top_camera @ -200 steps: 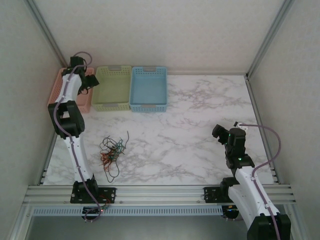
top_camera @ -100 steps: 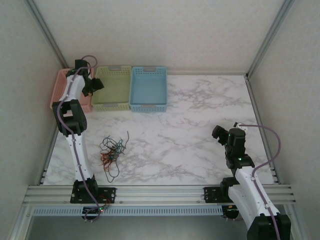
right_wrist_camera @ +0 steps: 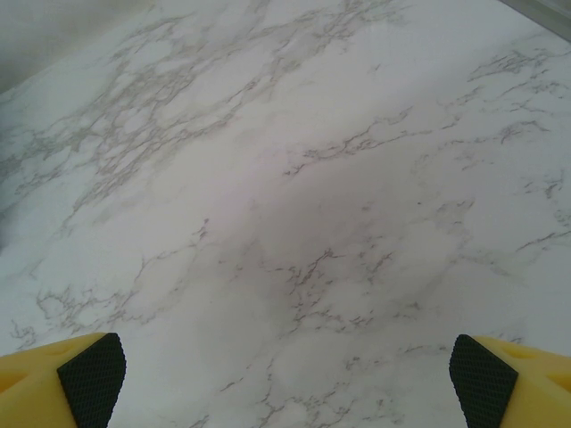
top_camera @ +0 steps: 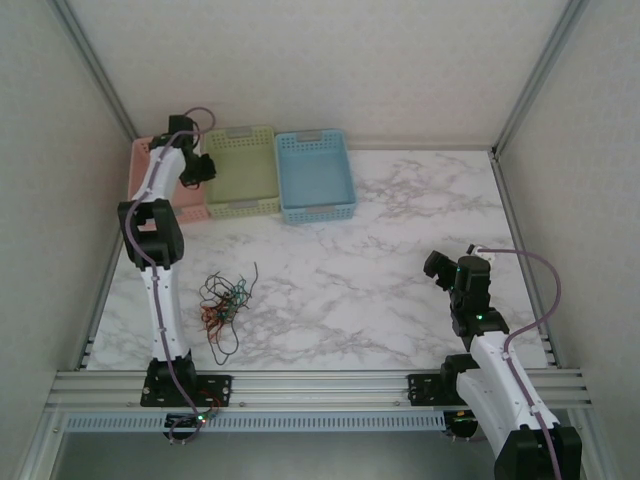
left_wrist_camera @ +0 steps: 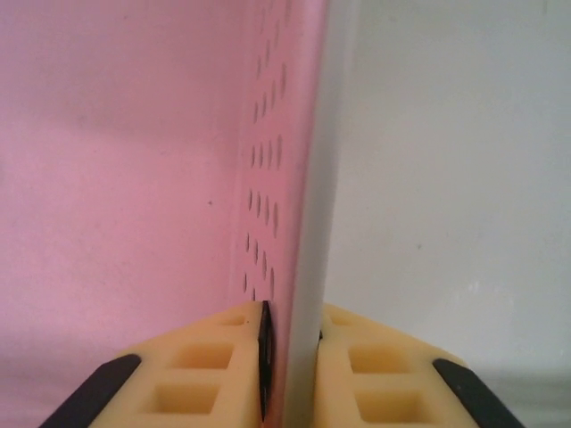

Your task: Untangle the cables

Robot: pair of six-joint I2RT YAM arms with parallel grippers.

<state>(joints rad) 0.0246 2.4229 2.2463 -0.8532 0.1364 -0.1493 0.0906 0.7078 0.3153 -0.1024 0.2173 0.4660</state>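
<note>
- The left pincer [top_camera: 192,166] is up at the far-left corner of the table [top_camera: 400,250], closed on the pink basket [top_camera: 141,160].
- From its wrist camera, the left pincer [left_wrist_camera: 290,357] has one yellow finger inside the pink basket's perforated wall [left_wrist_camera: 268,178] and the other outside it, pinching the rim tight.
- The green basket [top_camera: 243,208] sits just beside the pink one, and the blue basket [top_camera: 318,212] is next to that, the row slightly askew.
- The cables [top_camera: 222,300] lie in a black, red-orange and green knot on the marble near the left arm's base, well apart from the baskets.
- The right pincer [top_camera: 441,268] hangs over bare table on the right.
- Its wrist camera shows the right pincer [right_wrist_camera: 285,379] spread wide, holding nothing.
</note>
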